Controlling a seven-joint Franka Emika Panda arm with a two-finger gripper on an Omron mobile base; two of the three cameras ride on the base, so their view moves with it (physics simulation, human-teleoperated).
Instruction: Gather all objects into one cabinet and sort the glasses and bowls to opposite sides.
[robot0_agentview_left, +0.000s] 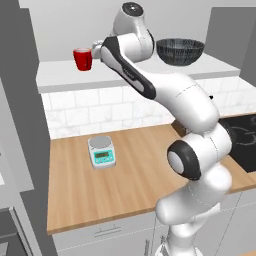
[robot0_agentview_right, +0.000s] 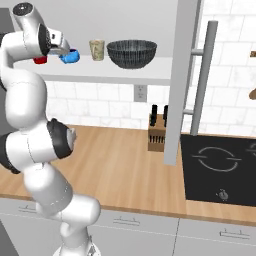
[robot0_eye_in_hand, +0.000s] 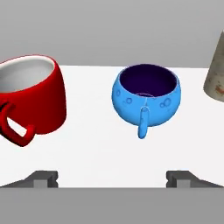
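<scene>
Small blue cup (robot0_eye_in_hand: 146, 97) resting upright on the white shelf board (robot0_eye_in_hand: 100, 153) of the cabinet, directly ahead of the claw (robot0_eye_in_hand: 113, 179); handle facing the hand camera, glossy sky-blue outside with faint round dimples, dark purple inside. Sits free, touched by nothing. Claw spread wide, tips low at either side of the hand view, pinching nothing, short of the cup; judged a fresh set-down or a release.

Red cup (robot0_eye_in_hand: 33, 98) just beside the blue cup on one side, apart from it: shiny red shell, white interior, looped handle turned toward the camera. Beige cup (robot0_eye_in_hand: 215, 70) on the other side, partly cut off by the frame edge: pale, tapered, mottled with faint speckled pattern. Blue cup thus standing between the two other cups, which looks like a sort to opposite sides, away from the large bowl.

Large dark bowl (robot0_agentview_right: 131, 53) farther along the same shelf, beyond the beige cup in the right base view: wide, grey-black, finely ribbed.

Below, wooden surface (robot0_agentview_left: 75, 185) carrying a white-and-teal kitchen scale (robot0_agentview_left: 102, 151) and a knife block (robot0_agentview_right: 157, 134) against the tiled wall; black cooktop (robot0_agentview_right: 220, 170) set in alongside.
</scene>
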